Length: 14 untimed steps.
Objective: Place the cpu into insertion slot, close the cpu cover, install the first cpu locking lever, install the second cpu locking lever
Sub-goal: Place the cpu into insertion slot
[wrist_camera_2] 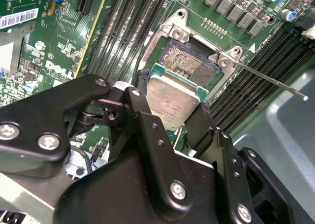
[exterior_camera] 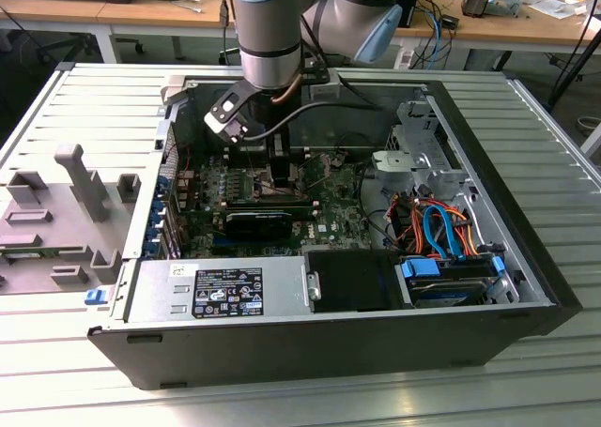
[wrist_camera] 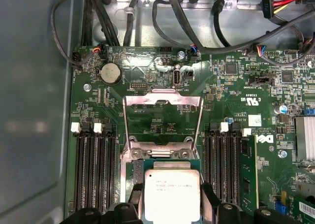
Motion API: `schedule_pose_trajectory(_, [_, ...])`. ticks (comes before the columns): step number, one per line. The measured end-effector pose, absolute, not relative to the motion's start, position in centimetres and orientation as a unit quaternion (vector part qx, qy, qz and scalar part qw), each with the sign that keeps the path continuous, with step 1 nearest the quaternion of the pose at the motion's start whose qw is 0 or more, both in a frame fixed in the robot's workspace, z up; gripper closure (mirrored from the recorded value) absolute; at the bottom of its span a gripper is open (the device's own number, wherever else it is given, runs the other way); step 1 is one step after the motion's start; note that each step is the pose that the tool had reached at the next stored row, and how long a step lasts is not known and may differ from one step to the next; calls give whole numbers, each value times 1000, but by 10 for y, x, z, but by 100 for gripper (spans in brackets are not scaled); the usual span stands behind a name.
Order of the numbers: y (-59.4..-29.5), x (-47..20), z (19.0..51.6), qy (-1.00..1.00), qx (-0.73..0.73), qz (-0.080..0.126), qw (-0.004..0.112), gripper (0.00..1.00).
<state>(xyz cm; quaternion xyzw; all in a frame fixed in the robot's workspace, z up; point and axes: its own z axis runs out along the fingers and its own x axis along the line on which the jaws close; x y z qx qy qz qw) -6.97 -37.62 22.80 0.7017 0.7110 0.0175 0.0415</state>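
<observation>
My gripper (wrist_camera_2: 173, 93) is shut on the cpu (wrist_camera_2: 172, 103), a flat silver-grey square chip pinched at two opposite edges by black fingers (wrist_camera: 208, 197). In the second wrist view the chip hangs just over the near part of the insertion slot (wrist_camera_2: 193, 62), whose dark contact field shows beyond it inside a silvery frame. The cpu cover (wrist_camera: 162, 102), a thin metal plate with a square window, stands flipped open behind the cpu (wrist_camera: 172, 194). A thin locking lever (wrist_camera_2: 268, 81) sticks out sideways from the socket corner. In the exterior view the gripper (exterior_camera: 280, 164) reaches down into the open computer case.
Long black memory slots (wrist_camera: 93, 170) flank the socket on both sides of the green motherboard (wrist_camera: 236, 101). Black cables (wrist_camera: 147, 17) run along the case's far wall. In the exterior view a power supply (exterior_camera: 225, 291) and a drive bay with blue and orange cables (exterior_camera: 441, 235) line the case.
</observation>
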Motion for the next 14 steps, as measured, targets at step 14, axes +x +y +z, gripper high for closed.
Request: schedule_pose_trajectory(14, [-376,-76,226,711,702,17,42,45])
